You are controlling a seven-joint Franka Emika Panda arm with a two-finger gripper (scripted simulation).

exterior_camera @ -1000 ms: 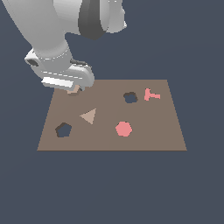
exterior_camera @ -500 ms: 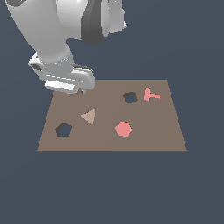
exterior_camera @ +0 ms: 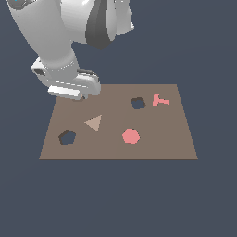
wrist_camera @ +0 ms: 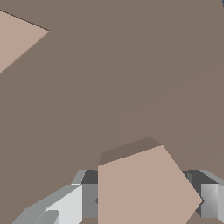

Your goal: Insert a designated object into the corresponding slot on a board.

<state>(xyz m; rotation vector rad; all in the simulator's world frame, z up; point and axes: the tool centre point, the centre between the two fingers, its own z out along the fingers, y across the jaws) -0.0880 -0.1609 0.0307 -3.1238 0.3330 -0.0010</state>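
The end effector (wrist_camera: 144,201) sits low over the far left corner of the board (exterior_camera: 152,148), its fingers (wrist_camera: 65,205) on either side of the tan pentagon block (wrist_camera: 140,188). In the wrist view the fingers appear closed against the block's sides, with the block seemingly just above the board, judging by its shadow. The exterior view hides the block behind the arm's wrist. The pentagon slot (exterior_camera: 67,137) lies near the board's near left edge, well apart from the end effector. A tan triangle (exterior_camera: 94,123) lies between them. A pink hexagon (exterior_camera: 131,136), a dark notched hole (exterior_camera: 137,103) and a pink T-shaped piece (exterior_camera: 160,100) lie farther right.
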